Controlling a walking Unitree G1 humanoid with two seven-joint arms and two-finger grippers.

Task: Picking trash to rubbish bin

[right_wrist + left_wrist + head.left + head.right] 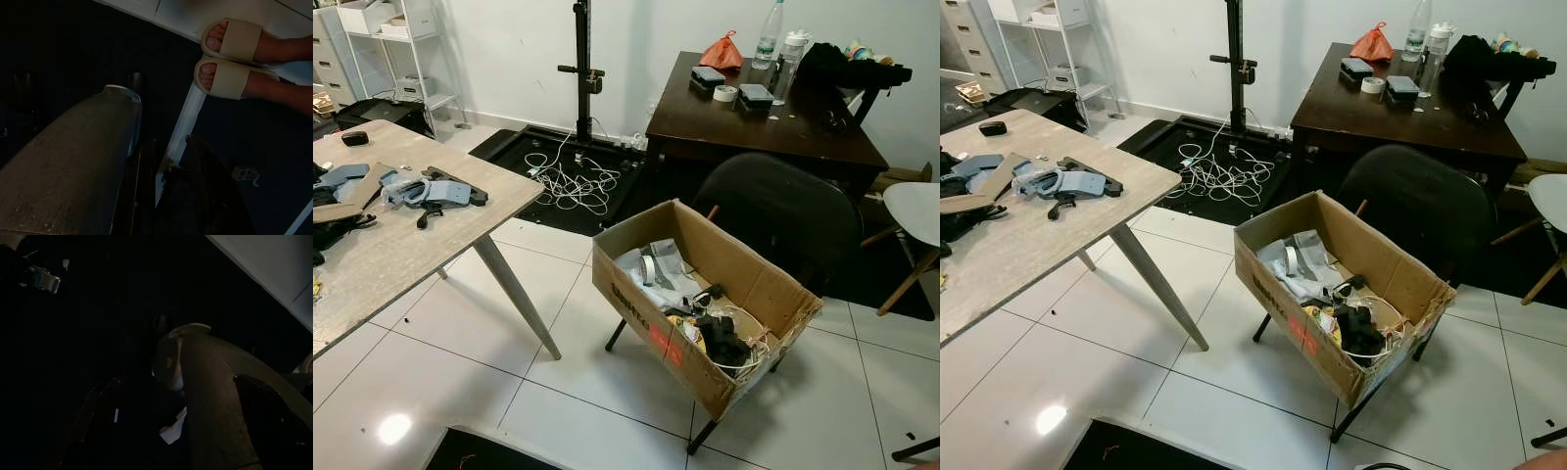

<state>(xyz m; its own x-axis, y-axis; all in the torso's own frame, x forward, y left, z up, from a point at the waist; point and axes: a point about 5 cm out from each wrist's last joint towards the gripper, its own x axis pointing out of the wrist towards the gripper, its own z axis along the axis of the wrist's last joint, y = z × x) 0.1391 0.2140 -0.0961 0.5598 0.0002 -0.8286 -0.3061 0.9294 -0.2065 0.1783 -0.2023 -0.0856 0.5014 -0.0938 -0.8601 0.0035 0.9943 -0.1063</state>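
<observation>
An open cardboard box rests on a black chair in the middle of the white tiled floor. Inside it lie crumpled white plastic, a tape roll, black bits and loose wires. The light wooden table at my left carries grey-blue parts, black items and scraps. Both arms hang low beside my grey legs. The left gripper is in deep shade. The right gripper hangs over a dark mat.
A person's feet in beige slippers stand close by my right side. Behind the box are the black chair's back and a dark desk with bottles. A black pole stand with white cables sits on a mat.
</observation>
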